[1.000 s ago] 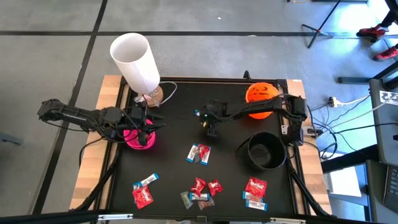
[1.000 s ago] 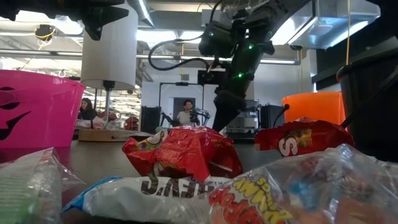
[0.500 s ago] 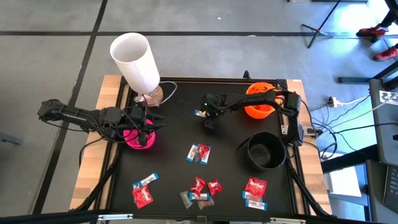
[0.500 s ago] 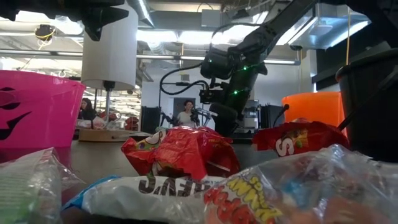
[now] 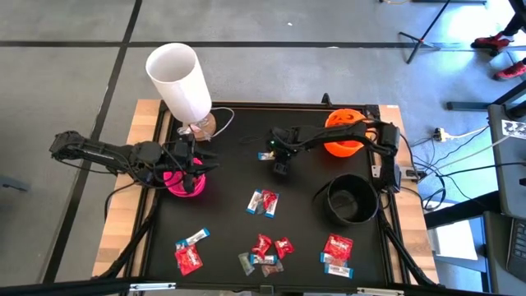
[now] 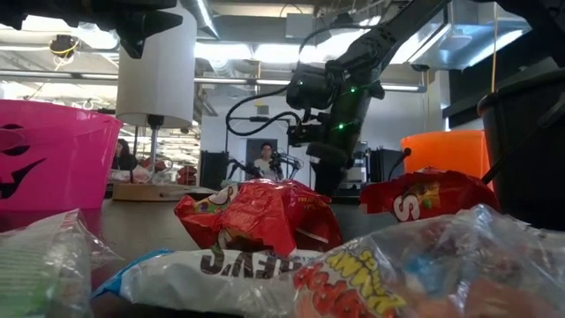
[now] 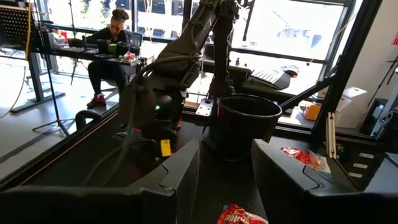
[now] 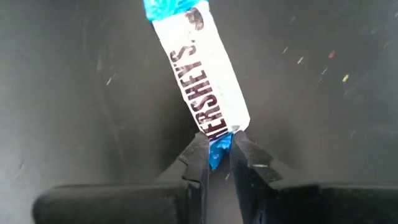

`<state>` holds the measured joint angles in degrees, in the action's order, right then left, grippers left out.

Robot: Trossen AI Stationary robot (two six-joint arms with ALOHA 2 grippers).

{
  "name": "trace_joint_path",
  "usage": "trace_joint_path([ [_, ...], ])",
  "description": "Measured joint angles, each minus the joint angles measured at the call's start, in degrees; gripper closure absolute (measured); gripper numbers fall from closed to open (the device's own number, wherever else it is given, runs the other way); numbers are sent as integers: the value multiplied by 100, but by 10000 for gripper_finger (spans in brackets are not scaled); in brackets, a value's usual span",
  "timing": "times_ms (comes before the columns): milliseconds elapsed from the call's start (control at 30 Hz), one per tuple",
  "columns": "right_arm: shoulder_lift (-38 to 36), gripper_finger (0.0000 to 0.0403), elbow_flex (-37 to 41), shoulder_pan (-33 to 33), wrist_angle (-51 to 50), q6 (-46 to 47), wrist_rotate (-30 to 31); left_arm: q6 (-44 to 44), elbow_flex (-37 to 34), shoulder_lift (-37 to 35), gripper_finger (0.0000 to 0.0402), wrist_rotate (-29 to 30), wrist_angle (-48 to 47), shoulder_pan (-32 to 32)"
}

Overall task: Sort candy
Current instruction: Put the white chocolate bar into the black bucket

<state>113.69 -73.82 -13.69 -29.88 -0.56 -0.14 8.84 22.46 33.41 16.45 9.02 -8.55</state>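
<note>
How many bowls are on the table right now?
3. The pink bowl sits at the left under the left claw, the orange bowl at the far right, and the black bowl nearer, also right. None looks hidden.

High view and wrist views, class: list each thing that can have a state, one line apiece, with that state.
Right claw: shut on the blue end of the blue-and-white candy.
Left claw: open, holding nothing, over the pink bowl.
Black bowl: upright; no candy seen inside.
Orange bowl: upright, partly under the right arm.
White lamp: standing at the table's back edge.
</note>
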Motion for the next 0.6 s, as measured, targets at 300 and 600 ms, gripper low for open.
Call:
trace_joint_path([
  [300,-583,351,2,245,-224,36,9,0,0,0,263,0,2,2],
  [600,-1420,351,-4,746,-919,216,54,2,0,2,263,0,0,2],
])
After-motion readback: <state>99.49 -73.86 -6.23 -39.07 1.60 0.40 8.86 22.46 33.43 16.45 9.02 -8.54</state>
